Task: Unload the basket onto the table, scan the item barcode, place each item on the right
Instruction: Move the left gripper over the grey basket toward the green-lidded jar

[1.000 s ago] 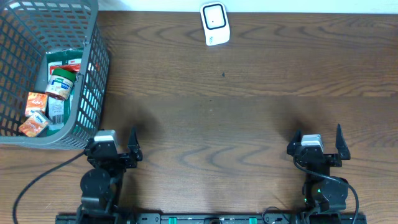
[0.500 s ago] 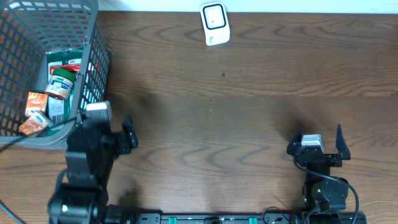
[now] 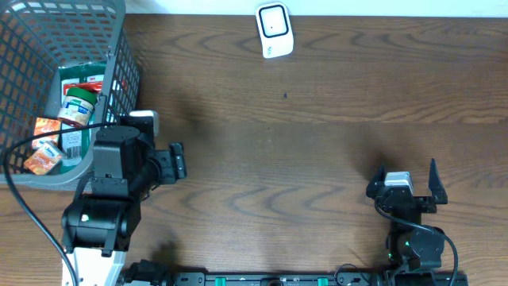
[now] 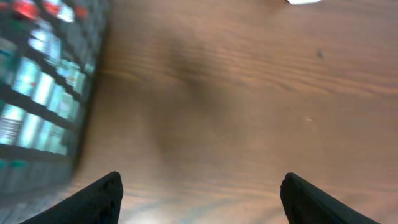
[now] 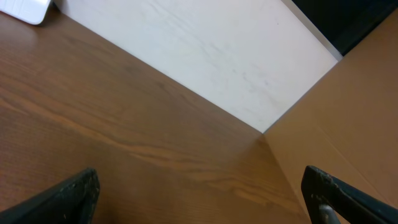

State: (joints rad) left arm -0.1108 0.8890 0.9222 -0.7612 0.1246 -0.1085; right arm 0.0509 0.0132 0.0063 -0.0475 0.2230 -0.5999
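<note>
Wooden table (image 3: 317, 151), dark brown, grain ran left-right; a pale strip ran along its far edge, and the right wrist view showed a pale wall and a tan board beyond it. Grey wire basket (image 3: 123, 79) sat at the far left corner and held all the items. Left gripper (image 4: 202, 199) hung over bare wood just beside the basket's near right corner, jaws wide apart, nothing between them; its wrist view was blurred, with the basket wall at frame left. Right gripper (image 3: 406, 168) was parked at the near right, well apart from everything, jaws spread fully and empty. A black cable (image 3: 20, 155) looped over the basket's near left side. White scanner (image 3: 275, 30) stood at the far edge near the middle, long axis roughly near-far and slightly tilted, dark window facing up. In the basket: a flat green box (image 3: 79, 75) at the bottom; a jar (image 3: 75, 113) on top of it, long axis near-far, green lid toward the far edge; two small orange packets (image 3: 45, 129) to its left. The jar lay left of and beyond the left gripper, behind the basket wall. Couldn't make out which face carried a barcode.
</note>
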